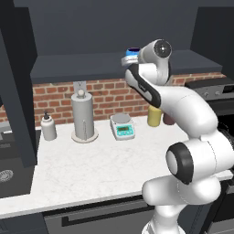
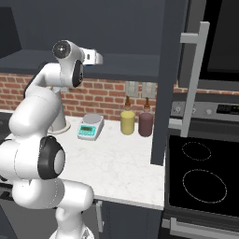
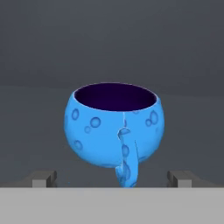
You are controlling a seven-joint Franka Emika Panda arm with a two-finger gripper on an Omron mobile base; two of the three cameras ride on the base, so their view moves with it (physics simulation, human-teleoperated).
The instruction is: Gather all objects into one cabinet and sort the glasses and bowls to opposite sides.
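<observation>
End effector (image 3: 112,177) spread wide, nothing pinched; tips either side of the small blue mug (image 3: 114,130), not touching. Mug sits upright on the dark cabinet (image 1: 82,64) shelf, dark inside, handle-like strip facing cam. Below on the counter (image 1: 91,169): paper towel holder (image 1: 83,116), scale (image 1: 122,126), yellow canister (image 2: 127,122).

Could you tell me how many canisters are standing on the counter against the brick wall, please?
2: a yellow canister and a dark maroon canister side by side right of the scale. The arm may hide others.
</observation>
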